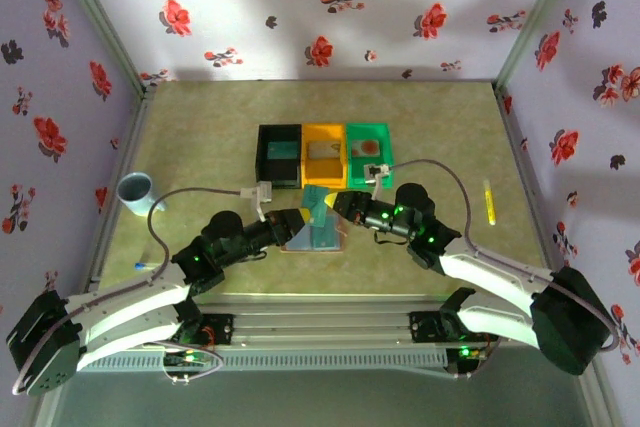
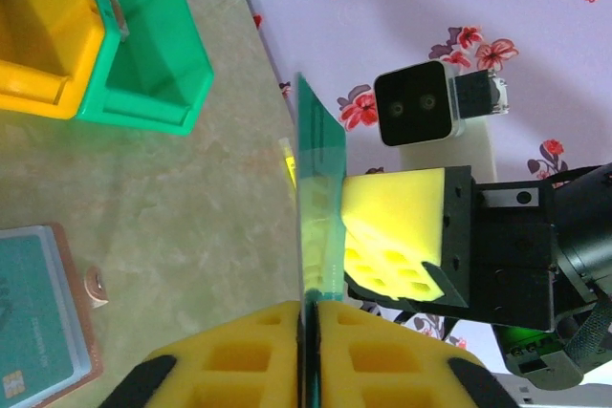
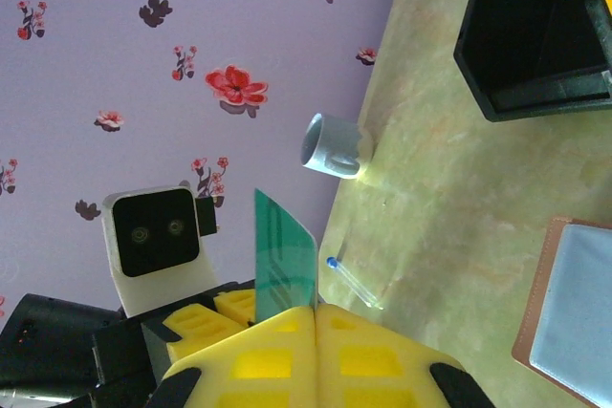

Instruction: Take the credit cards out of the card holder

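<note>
left wrist: left gripper (image 2: 308, 317) pinches teal card (image 2: 320, 140).

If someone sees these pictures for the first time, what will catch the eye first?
A green card is held up above the table's middle, pinched by both the left tool and the right tool. Below it the open card holder lies on the table. Behind it stands a row of black, orange and green bins.

Top external looks down from behind the arm bases (image 1: 200, 332); each wrist camera sits close behind its fingers (image 2: 239, 360), both sharing the teal card (image 2: 320, 155) pinched there.
</note>
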You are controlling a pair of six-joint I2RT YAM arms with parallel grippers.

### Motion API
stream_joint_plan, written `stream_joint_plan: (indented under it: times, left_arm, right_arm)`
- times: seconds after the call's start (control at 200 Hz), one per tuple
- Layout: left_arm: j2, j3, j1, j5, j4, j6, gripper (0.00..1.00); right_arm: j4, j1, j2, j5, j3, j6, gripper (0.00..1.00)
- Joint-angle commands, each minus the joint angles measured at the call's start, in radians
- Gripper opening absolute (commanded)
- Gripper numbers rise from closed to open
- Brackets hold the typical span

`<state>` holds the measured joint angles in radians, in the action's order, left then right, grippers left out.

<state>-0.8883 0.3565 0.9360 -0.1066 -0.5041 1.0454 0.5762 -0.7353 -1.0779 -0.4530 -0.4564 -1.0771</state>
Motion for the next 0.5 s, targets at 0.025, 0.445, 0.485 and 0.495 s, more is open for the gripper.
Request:
stream_joint_plan:
  times: [0.025, 0.445, 0.485, 0.495]
  left_arm:
    - [0.015, -0.010, -0.002, -0.012, -0.055, -0.003, 0.09]
    - [0.119, 0.124, -0.007, -0.127, 0.542, -0.188, 0.00]
    - [0.118, 0.152, -0.009, -0.148, 0.633, -0.222, 0.00]
    - [0.117, 0.159, -0.009, -0.154, 0.651, -0.231, 0.00]
  right_arm:
    - [-0.027, 0.003, -0.001, -0.004, 0.008, 0.020, 0.08]
    - [-0.420, 0.018, 0.146, 0.090, -0.087, 0.262, 0.71]
    - [-0.436, 0.019, 0.158, 0.091, -0.094, 0.289, 0.75]
    - [-0.440, 0.020, 0.161, 0.090, -0.095, 0.296, 0.76]
